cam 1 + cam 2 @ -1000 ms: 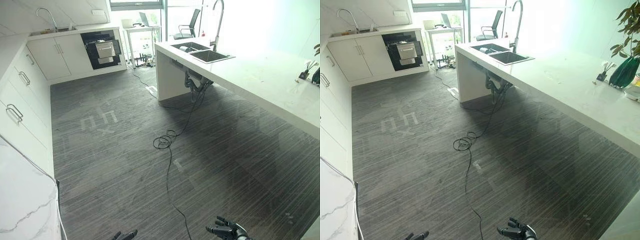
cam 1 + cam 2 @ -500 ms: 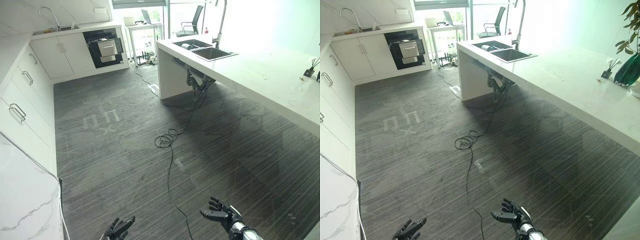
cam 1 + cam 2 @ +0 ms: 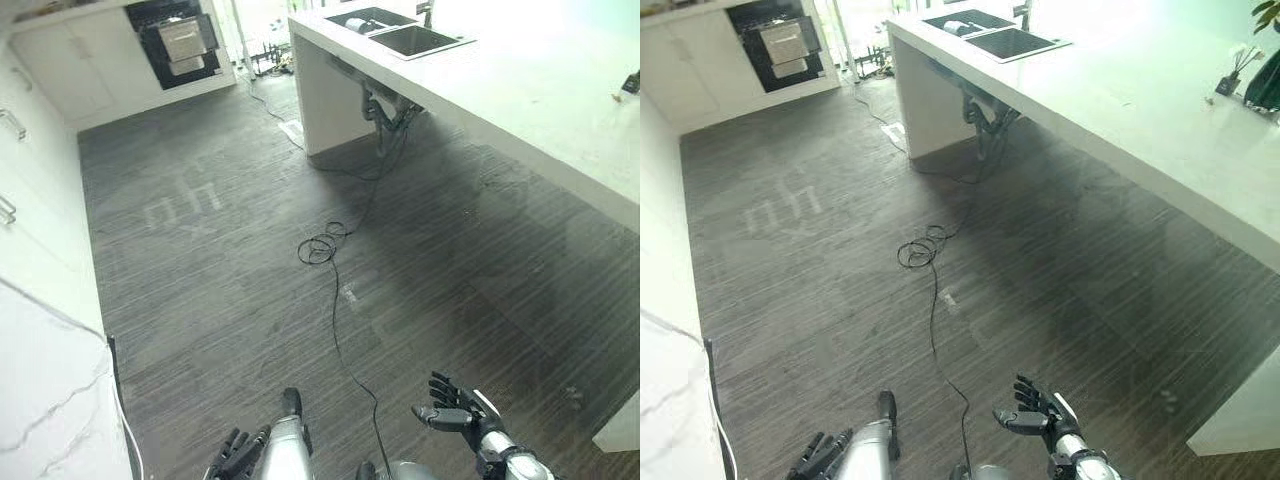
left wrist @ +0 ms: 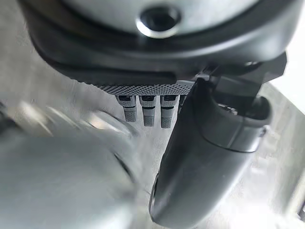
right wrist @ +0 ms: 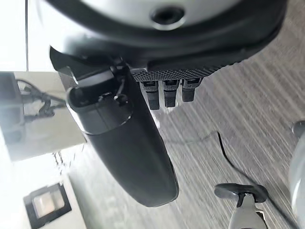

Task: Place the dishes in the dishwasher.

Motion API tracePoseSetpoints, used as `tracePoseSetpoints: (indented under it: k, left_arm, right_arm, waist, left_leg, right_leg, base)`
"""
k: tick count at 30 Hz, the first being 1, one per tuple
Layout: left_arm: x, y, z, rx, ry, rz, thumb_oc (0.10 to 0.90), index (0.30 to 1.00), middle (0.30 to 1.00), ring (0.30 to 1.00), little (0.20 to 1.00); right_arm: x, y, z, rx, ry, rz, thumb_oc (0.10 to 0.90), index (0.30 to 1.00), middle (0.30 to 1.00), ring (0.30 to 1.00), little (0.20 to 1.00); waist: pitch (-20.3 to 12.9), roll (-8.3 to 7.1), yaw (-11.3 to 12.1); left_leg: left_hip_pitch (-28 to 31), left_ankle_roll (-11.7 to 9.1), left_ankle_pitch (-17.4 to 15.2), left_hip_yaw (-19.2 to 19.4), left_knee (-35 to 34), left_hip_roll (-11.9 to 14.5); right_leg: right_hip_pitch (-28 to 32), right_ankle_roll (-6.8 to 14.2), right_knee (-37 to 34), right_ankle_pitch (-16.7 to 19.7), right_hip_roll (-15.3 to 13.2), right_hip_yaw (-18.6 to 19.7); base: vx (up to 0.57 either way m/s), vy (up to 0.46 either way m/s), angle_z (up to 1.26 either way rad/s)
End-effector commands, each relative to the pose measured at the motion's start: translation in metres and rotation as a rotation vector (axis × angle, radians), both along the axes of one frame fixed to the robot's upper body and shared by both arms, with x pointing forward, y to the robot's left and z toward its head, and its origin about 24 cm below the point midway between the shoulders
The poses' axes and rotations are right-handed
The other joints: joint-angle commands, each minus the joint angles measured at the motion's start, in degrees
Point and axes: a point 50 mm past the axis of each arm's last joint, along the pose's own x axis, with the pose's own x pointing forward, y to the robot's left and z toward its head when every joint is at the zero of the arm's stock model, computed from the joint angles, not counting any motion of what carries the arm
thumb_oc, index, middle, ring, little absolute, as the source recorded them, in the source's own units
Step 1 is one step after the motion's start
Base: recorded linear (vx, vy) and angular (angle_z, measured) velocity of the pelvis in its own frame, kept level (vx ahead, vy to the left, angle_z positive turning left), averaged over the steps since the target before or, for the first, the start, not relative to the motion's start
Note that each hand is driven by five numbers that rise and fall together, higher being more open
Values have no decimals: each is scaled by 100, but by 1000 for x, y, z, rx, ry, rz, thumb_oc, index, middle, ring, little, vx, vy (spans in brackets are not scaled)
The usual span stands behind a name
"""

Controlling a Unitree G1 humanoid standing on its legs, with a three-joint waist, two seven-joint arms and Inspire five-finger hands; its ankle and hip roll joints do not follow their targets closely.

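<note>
No dish is held by either hand, so the task is judged to be at its very beginning. The left hand (image 3: 238, 455) is seen low over the dark wooden floor (image 3: 230, 260) with its fingers relaxed and spread, and nothing is carried in it. The right hand (image 3: 455, 410) is likewise held out over the floor, fingers straight and apart, empty.

The dishwasher (image 3: 185, 40) is seen at the far end of the kitchen, set into the white cabinets, well apart from both hands; whether its door is open cannot be told. A pale item, possibly a dish, is glimpsed in the sink (image 3: 385, 25) of the long white surface (image 3: 520, 90). Everything is left to do: the dishes are yet to be reached, picked up and loaded.
</note>
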Motion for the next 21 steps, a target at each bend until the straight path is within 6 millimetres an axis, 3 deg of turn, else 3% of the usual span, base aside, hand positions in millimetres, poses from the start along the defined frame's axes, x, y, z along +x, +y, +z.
tracePoseSetpoints:
  k: [1,3,4,6,8,9,10,11,13,16,18,21]
  left_arm:
    - [44,41,36,168,-198,-94,800,900,900,900,900]
    - [56,41,43,207,-230,-165,800,900,900,900,900]
    - [64,41,48,227,-246,-195,800,900,900,900,900]
    - [73,42,55,241,-272,-219,800,900,900,900,900]
    - [83,40,62,251,-309,-262,800,900,900,900,900]
    - [90,38,68,261,-347,-290,800,900,900,900,900]
    - [91,37,70,263,-351,-292,800,900,900,900,900]
    - [97,35,78,279,-382,-307,800,900,900,900,900]
    - [104,36,89,282,-423,-326,800,900,900,900,900]
    - [113,38,101,308,-468,-350,800,900,900,900,900]
    - [117,37,108,328,-490,-372,800,900,900,900,900]
    - [121,25,112,217,-553,-386,800,900,900,900,900]
  right_arm:
    - [39,20,34,47,-251,78,800,900,900,900,900]
    - [44,24,36,57,-264,44,800,900,900,900,900]
    - [48,25,40,67,-280,20,800,900,900,900,900]
    - [54,27,45,84,-304,-1,800,900,900,900,900]
    - [56,33,49,92,-329,2,800,900,900,900,900]
    - [59,35,52,94,-349,13,800,900,900,900,900]
    - [59,35,53,94,-351,14,800,900,900,900,900]
    - [61,36,55,96,-367,20,800,900,900,900,900]
    - [65,36,61,103,-390,17,800,900,900,900,900]
    - [61,35,65,107,-416,32,800,900,900,900,900]
    - [57,33,67,108,-427,40,800,900,900,900,900]
    - [58,30,73,127,-455,42,800,900,900,900,900]
  waist:
    - [-615,-168,34]
    - [-717,-263,-4]
    - [-728,-285,-56]
    - [-755,-201,-133]
    - [-707,-86,-158]
    - [-677,-20,-166]
    - [-676,-18,-158]
    - [-650,9,-149]
    - [-613,-33,-155]
    - [-545,-200,-279]
    - [-499,-386,-361]
    - [-484,-411,-523]
  left_leg:
    - [341,145,-454,161,82,-309]
    - [515,341,-676,99,82,-515]
    - [635,455,-789,-26,82,-665]
    - [714,582,-898,-219,82,-749]
    - [831,720,-1021,-359,82,-831]
    - [932,783,-1114,-436,82,-891]
    - [940,791,-1124,-427,82,-897]
    - [991,811,-1164,-450,82,-914]
    - [1055,755,-1157,-474,82,-946]
    - [1283,688,-1292,-427,82,-1049]
    - [1445,682,-1422,-369,82,-1216]
    - [1723,709,-1607,-488,82,-1380]
  right_leg:
    - [424,1068,-102,6,-726,-171]
    - [441,1326,-102,628,-969,-276]
    - [446,1497,-102,1223,-1062,-290]
    - [423,1595,77,1987,-1026,-277]
    - [-43,1595,1438,2282,-1101,-203]
    - [-469,1523,2081,2274,-1189,-186]
    - [-569,1508,2169,2240,-1220,-204]
    - [-892,1364,2067,1992,-1250,-352]
    - [-892,1296,1299,1745,-1066,-576]
    - [-966,1325,-102,1854,-1027,-786]
    - [-1498,1382,-102,1551,-1254,-566]
    - [-2348,1447,-102,1598,-1394,-142]
  base:
    - [397,340,-2]
    - [271,250,26]
    - [277,248,42]
    - [246,238,48]
    - [201,254,52]
    - [162,202,41]
    - [189,158,17]
    - [135,39,16]
    - [215,-51,4]
    - [265,-151,17]
    - [302,-162,24]
    - [353,-146,-14]
